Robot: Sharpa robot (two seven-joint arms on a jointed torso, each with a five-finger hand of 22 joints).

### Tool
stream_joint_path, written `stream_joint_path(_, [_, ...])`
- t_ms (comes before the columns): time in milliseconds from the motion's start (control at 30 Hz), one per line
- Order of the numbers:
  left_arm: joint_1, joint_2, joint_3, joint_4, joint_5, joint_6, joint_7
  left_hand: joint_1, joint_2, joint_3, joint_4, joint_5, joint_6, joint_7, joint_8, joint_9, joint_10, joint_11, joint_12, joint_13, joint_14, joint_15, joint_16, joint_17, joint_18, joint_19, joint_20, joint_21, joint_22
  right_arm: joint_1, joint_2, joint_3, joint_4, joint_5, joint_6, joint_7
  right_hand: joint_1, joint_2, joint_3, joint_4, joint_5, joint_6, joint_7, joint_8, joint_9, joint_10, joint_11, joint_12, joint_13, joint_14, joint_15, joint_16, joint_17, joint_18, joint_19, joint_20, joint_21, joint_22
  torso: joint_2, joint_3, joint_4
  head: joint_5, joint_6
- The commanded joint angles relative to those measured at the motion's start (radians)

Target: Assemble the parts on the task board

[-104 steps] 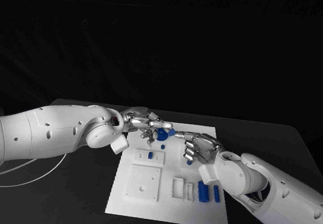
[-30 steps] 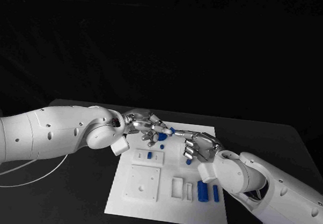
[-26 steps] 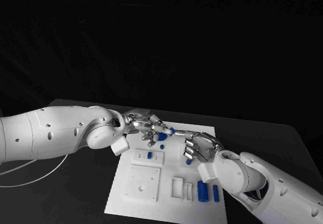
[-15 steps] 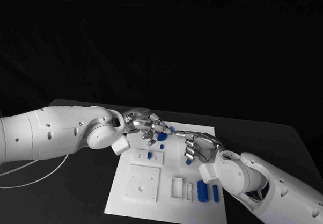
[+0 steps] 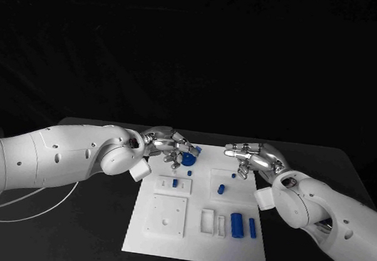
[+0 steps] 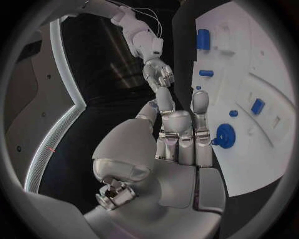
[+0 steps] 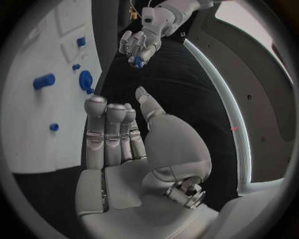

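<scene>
Left hand (image 5: pixel 170 146) fingers cover only a small part of blue disc part (image 5: pixel 188 159) in head view; it's not gripped or touched. Task board (image 5: pixel 231 248) far left corner hidden under that hand. Small blue peg (image 5: pixel 239 174) in full view beside right hand (image 5: pixel 253 159) fingertips, no contact. Board slots too small to tell depth.

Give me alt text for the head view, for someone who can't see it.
Two white robot arms reach over a white task board on a black table. The left hand holds a small blue block above the board's far end, while the right hand hovers empty beside it. More blue parts sit on the board.
</scene>
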Motion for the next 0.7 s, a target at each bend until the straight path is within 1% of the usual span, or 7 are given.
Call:
stream_joint_path(33, [0.001,-0.001,0.001,-0.001,0.022,0.03,-0.028,-0.028,-0.004,0.081,-0.09,0.02,0.072,-0.044,-0.047,0.266,0.047,-0.01,0.009,-0.005,0.007,-0.002,0.004,0.001,0.006,0.0,-0.006,0.002,0.003,0.005,-0.01,0.009,0.014,-0.311,-0.029,0.094,0.016,-0.003,-0.003,-0.005,0.005,-0.005,-0.001,0.001,0.0,-0.009,-0.001,0.006,-0.008,-0.005,0.0,0.007,-0.003,0.006,0.003,0.007,-0.003,0.061,0.0,0.0016,-0.0012,0.001,0.003])
stream_joint_path(300, [0.001,-0.001,0.001,-0.003,0.033,0.068,-0.061,-0.086,-0.01,0.11,-0.111,0.067,0.094,-0.052,-0.075,0.342,0.047,-0.016,0.007,-0.009,0.006,-0.004,0.004,0.003,0.004,0.001,-0.009,0.0,0.005,0.03,-0.007,0.021,0.04,-0.648,-0.031,0.127,0.052,-0.025,0.0,-0.007,0.019,0.016,-0.005,0.001,-0.001,-0.01,-0.003,0.007,-0.021,-0.009,-0.002,-0.005,-0.019,0.005,-0.001,0.006,-0.003,0.062,0.001,0.0023,0.0019,0.003,0.005])
stream_joint_path(333, [0.001,0.0,0.0,-0.003,0.033,0.071,-0.064,-0.085,-0.004,0.142,-0.112,-0.036,0.098,-0.058,-0.069,0.355,0.047,-0.018,0.005,-0.011,0.006,-0.008,0.004,0.005,0.003,0.001,-0.012,-0.001,0.005,0.033,-0.006,0.021,0.044,-0.684,-0.029,0.13,0.058,-0.029,0.0,-0.007,0.019,0.017,-0.005,0.001,-0.001,-0.011,-0.004,0.006,-0.024,-0.011,-0.002,-0.007,-0.022,0.004,-0.003,0.006,-0.006,0.061,0.001,0.0027,0.0022,0.004,0.005])
stream_joint_path(367, [0.001,0.0,0.0,-0.003,0.034,0.074,-0.065,-0.171,-0.049,0.305,-0.119,-0.063,0.081,-0.06,-0.054,0.423,0.049,-0.017,0.001,-0.012,0.004,-0.005,0.003,0.006,-0.003,-0.001,-0.012,-0.002,0.007,0.036,-0.004,0.021,0.047,-0.717,-0.026,0.132,0.058,-0.029,0.0,-0.007,0.019,0.017,-0.006,0.001,-0.001,-0.012,-0.004,0.006,-0.025,-0.011,-0.002,-0.008,-0.022,0.004,-0.003,0.006,-0.006,0.061,0.001,0.0025,0.0023,0.004,0.005])
stream_joint_path(400, [0.001,0.0,0.0,-0.003,0.034,0.076,-0.067,-0.167,-0.05,0.313,-0.117,-0.069,0.088,-0.059,-0.049,0.431,0.047,-0.02,0.003,-0.011,0.006,-0.009,0.004,0.006,-0.001,0.001,-0.014,-0.001,0.007,0.038,-0.002,0.022,0.051,-0.749,-0.025,0.133,0.063,-0.032,0.0,-0.007,0.022,0.018,-0.008,0.001,-0.001,-0.012,-0.005,0.005,-0.027,-0.011,-0.003,-0.009,-0.024,0.004,-0.004,0.005,-0.007,0.061,0.001,0.0021,0.0022,0.004,0.005])
stream_joint_path(533, [0.001,0.001,0.0,-0.002,0.034,0.086,-0.071,-0.222,-0.077,0.377,-0.108,-0.016,0.08,-0.072,-0.007,0.577,0.046,-0.025,0.01,-0.007,0.005,-0.013,0.009,0.015,-0.004,0.002,-0.018,-0.001,0.011,0.045,0.007,0.022,0.058,-0.84,-0.02,0.133,0.068,-0.039,-0.004,-0.006,0.021,0.015,-0.018,0.001,-0.001,-0.013,-0.016,0.003,-0.032,-0.013,-0.01,-0.013,-0.029,0.001,-0.007,0.0,-0.012,0.06,0.001,0.001,0.0007,0.006,0.004])
stream_joint_path(700, [0.001,0.002,0.0,-0.001,0.03,0.09,-0.072,-0.251,-0.079,0.411,-0.102,0.0,0.085,-0.078,-0.023,0.713,0.046,-0.03,0.014,-0.003,0.007,-0.015,0.014,0.021,-0.006,0.003,-0.021,-0.003,0.015,0.053,0.021,0.021,0.061,-0.919,0.0,0.122,0.07,-0.042,-0.007,-0.006,0.017,0.016,-0.022,0.001,-0.001,-0.014,-0.021,0.001,-0.034,-0.016,-0.012,-0.017,-0.033,-0.002,-0.009,-0.003,-0.017,0.059,0.001,0.0002,0.0014,0.005,0.003])
